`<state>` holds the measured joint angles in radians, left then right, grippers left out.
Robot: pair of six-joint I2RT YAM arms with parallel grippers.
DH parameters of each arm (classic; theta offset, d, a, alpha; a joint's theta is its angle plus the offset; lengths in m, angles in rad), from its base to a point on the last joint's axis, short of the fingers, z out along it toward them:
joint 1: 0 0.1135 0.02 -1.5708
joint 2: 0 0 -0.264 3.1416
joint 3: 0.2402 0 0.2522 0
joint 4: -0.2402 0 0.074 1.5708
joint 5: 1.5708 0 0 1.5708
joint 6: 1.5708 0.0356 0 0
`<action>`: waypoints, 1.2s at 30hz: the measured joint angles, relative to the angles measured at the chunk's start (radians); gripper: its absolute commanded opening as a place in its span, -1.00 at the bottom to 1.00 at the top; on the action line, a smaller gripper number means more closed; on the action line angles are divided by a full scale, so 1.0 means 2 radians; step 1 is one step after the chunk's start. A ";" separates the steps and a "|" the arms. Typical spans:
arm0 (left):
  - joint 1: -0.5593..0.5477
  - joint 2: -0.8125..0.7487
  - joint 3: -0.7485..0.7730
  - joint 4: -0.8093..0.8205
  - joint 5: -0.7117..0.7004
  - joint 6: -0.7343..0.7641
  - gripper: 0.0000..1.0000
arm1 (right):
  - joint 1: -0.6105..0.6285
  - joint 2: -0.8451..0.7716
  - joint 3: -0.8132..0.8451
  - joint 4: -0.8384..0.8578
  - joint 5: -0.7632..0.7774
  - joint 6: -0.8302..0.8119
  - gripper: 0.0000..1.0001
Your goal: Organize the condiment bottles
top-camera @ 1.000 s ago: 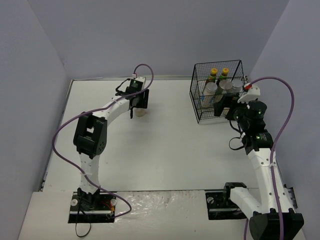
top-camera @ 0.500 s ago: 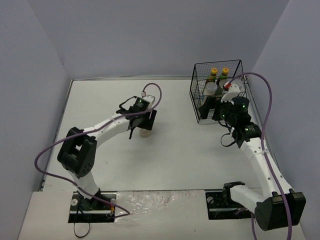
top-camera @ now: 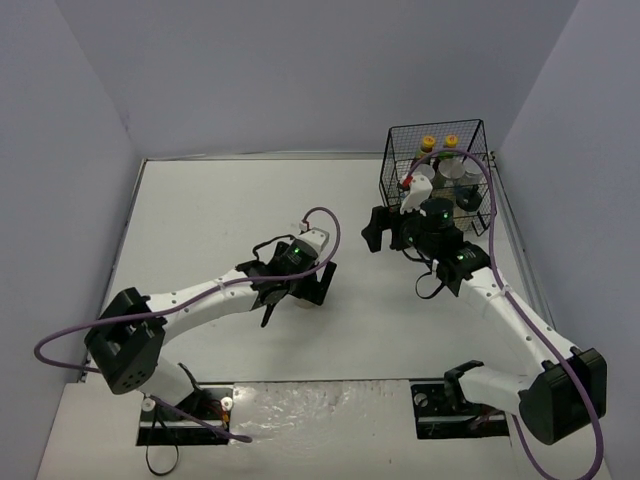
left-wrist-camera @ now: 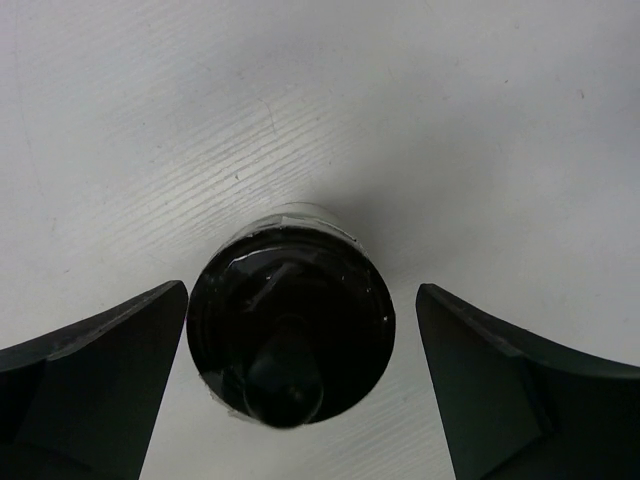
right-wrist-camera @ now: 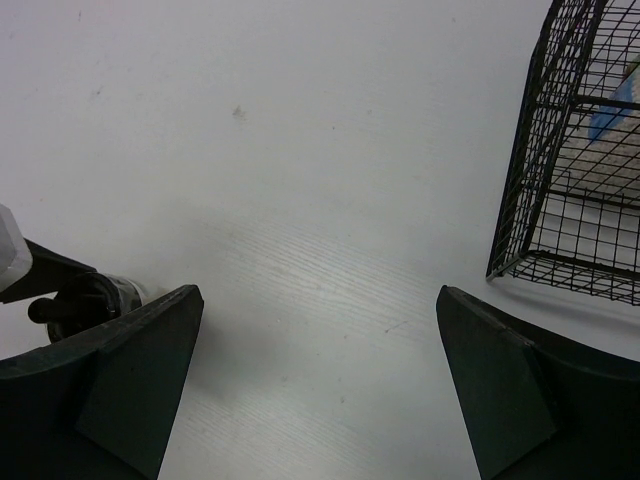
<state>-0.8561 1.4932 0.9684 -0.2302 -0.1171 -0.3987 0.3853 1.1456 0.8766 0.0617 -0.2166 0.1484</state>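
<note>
A clear shaker with a black cap [left-wrist-camera: 290, 340] stands upright on the table, seen from above between the fingers of my left gripper [left-wrist-camera: 300, 385]. Those jaws are open, with a gap on each side of the cap. From above, the left gripper [top-camera: 300, 288] hangs over the shaker [top-camera: 310, 299] near the table's middle. My right gripper [top-camera: 385, 231] is open and empty, left of the black wire basket [top-camera: 392, 190]. In the basket stand two yellow-capped bottles [top-camera: 428, 143] and silver-lidded jars [top-camera: 467, 182]. The right wrist view shows bare table between its fingertips [right-wrist-camera: 110, 390].
The basket [right-wrist-camera: 560, 140] stands at the back right, close to the right wall. The right arm's purple cable [top-camera: 480, 200] loops in front of it. In the right wrist view, the left arm's tip [right-wrist-camera: 70, 300] shows at the left edge.
My left arm brought the shaker from the far middle toward the table's centre and opened its jaws around it. The right arm swung left, away from the basket.
</note>
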 measured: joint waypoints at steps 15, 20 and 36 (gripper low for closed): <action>0.031 -0.161 0.086 -0.081 -0.048 -0.006 0.94 | 0.009 -0.015 0.051 -0.010 -0.020 -0.038 1.00; 0.125 -0.235 0.069 -0.124 -0.069 -0.008 0.94 | 0.054 0.014 0.079 -0.019 -0.029 -0.069 1.00; 0.279 -0.425 -0.100 -0.198 -0.090 0.035 0.94 | 0.242 0.172 0.081 -0.035 -0.026 -0.140 1.00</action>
<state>-0.2977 0.6439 0.7688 -0.6257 -0.2971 -0.3280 0.8703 1.4900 1.0378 -0.0091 -0.2682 -0.1326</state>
